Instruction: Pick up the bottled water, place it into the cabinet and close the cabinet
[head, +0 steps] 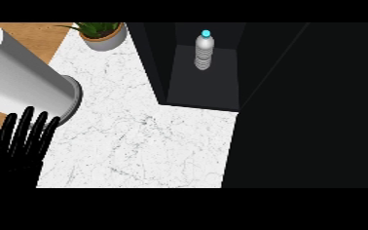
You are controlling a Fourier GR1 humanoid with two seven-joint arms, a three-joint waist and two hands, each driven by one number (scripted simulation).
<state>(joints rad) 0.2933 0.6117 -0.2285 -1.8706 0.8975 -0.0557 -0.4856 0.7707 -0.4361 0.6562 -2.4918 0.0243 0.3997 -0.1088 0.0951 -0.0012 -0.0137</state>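
Note:
The bottled water point(204, 51), clear with a light blue cap, stands upright inside the dark cabinet point(201, 87), toward the back of its floor. Nothing touches it. My left hand point(25, 139) shows at the lower left edge, open with straight fingers pointing up and holding nothing, far from the bottle. A thick white-grey paper towel roll on a round base stands at the left just above that hand. My right hand shows nowhere in the head view.
A potted green plant point(102, 34) sits at the back left on the white marble counter point(137, 141). A wooden surface point(32, 36) lies at the far left. A large black panel point(302, 117) fills the right side, beside the cabinet opening.

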